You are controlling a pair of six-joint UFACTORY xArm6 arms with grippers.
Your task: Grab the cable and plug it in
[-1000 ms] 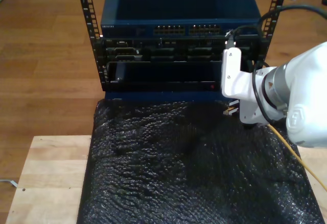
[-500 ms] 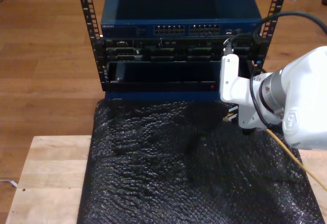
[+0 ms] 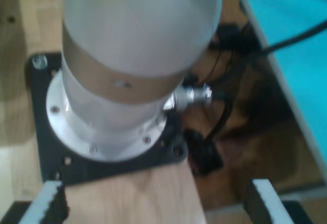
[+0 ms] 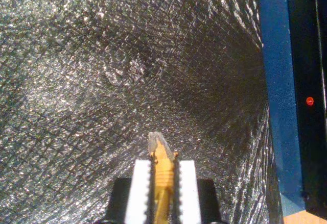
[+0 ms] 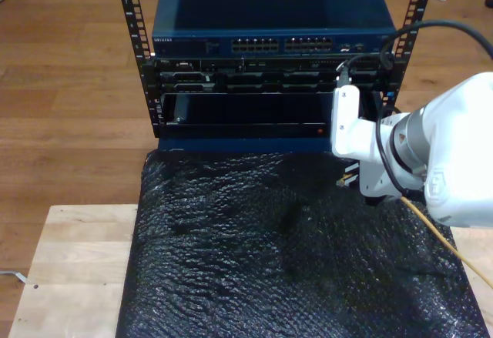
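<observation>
My second gripper (image 4: 162, 180) is clamped on the cable (image 4: 163, 170), clear plug (image 4: 155, 140) sticking out past the pads, above the black mat (image 5: 269, 261) near the blue rack unit (image 5: 269, 38). My first gripper (image 3: 153, 203) has jaws apart, facing an arm base (image 3: 112, 106).

I see a wooden floor (image 5: 69, 84), a pale wooden tabletop (image 5: 69, 269), and a black rack frame (image 5: 132, 30).

— What carries everything?
— A pale wooden table (image 5: 73, 261).
— And on it?
— A crinkled black bubble-wrap sheet (image 5: 262, 253) covers most of the top; wood shows at the exterior view's left.
</observation>
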